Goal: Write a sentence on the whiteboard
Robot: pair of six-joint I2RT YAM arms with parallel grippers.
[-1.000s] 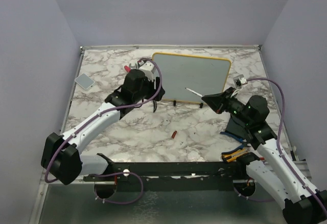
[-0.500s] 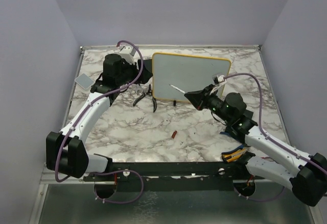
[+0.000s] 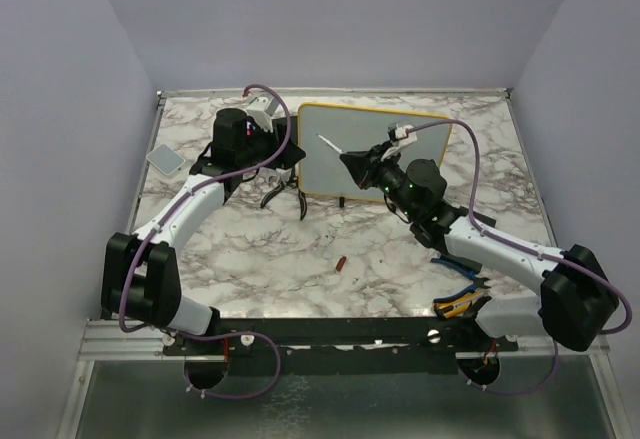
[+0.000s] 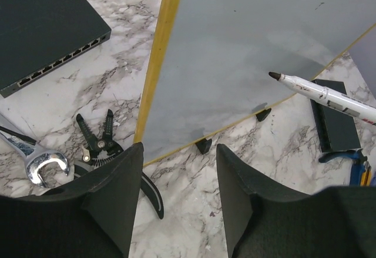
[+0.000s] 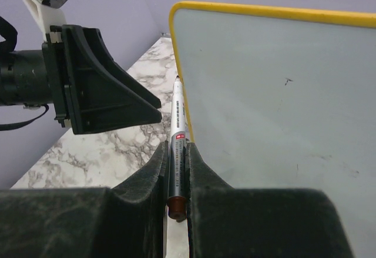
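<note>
Overhead, the yellow-framed whiteboard (image 3: 400, 164) stands tilted at the far middle of the marble tabletop (image 3: 280, 259). The left gripper (image 3: 287, 154) sits just beside the board's left edge. The right gripper (image 3: 348, 159) points a white marker (image 3: 330, 146) at the board's upper left area.

From the left wrist, the left jaws stand partly apart with nothing between them, and the board's lower left corner shows beyond the gap. Wire strippers (image 4: 100, 146), a wrench (image 4: 35, 161) and a black network switch (image 4: 47, 29) lie to the left.

From the right wrist, the right jaws are clamped tight on the marker. Its tip is near the board's left edge, but contact cannot be told.
</note>
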